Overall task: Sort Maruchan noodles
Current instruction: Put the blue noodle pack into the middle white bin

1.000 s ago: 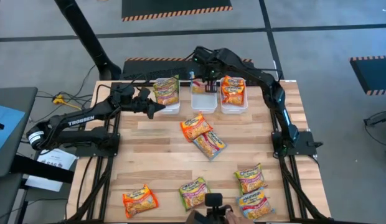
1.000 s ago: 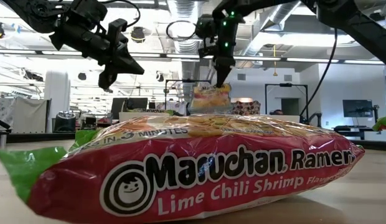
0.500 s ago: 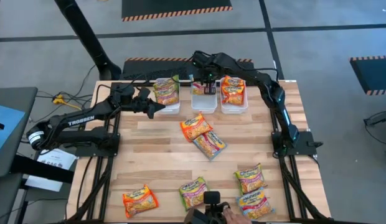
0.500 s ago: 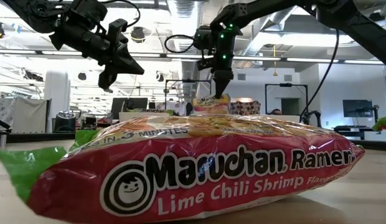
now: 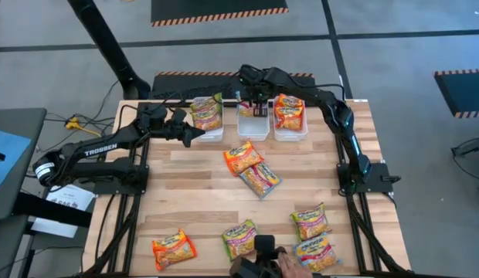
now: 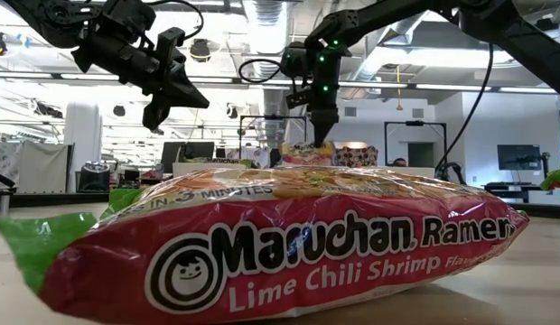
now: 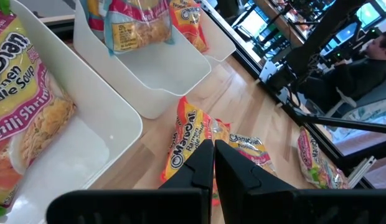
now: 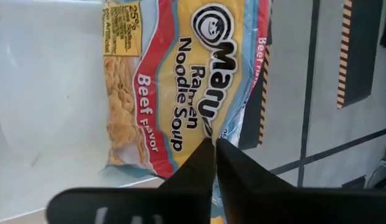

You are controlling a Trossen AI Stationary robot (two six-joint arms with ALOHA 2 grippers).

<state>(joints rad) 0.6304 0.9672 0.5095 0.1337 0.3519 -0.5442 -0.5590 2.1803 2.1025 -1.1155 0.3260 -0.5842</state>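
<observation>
Since a second ago the right gripper [image 5: 257,106] has come down over the middle bin [image 5: 253,130], and the beef packet [image 5: 245,110] under it has sunk from hanging free to sitting inside.

High view: three white bins line the table's 12 o'clock edge. The left bin [image 5: 214,134] holds a green-edged packet [image 5: 206,113], and the right bin [image 5: 290,136] holds orange packets [image 5: 289,110]. The left gripper [image 5: 197,136] hovers closed and empty just at 6 o'clock of the left bin. At the table's centre an orange packet [image 5: 243,157] and a blue-edged packet [image 5: 260,179] touch. Four more noodles lie along the 6 o'clock edge: a red packet [image 5: 174,249], a Lime Chili Shrimp packet [image 5: 240,238], a green packet [image 5: 310,220] and a blue packet [image 5: 317,253].

Low view: the Lime Chili Shrimp packet [image 6: 280,253] fills the foreground. Above it only the top of the beef packet [image 6: 303,153] shows, with the right gripper [image 6: 320,137] pointing straight down at it. The left gripper [image 6: 194,97] hangs high at 10 o'clock.

Left wrist view: the left gripper [image 7: 213,146] is pressed shut, holding nothing. Beyond it are the orange packet [image 7: 190,134], the left bin [image 7: 87,124] and the middle bin [image 7: 162,81], where the beef packet [image 7: 134,28] stands on edge. A seated person [image 7: 367,56] shows beyond the table.

Right wrist view: the right gripper [image 8: 213,144] meets the edge of the beef packet [image 8: 180,81], which leans on the wall of the middle bin [image 8: 43,93]. Whether it grips or has let go, I cannot tell.
</observation>
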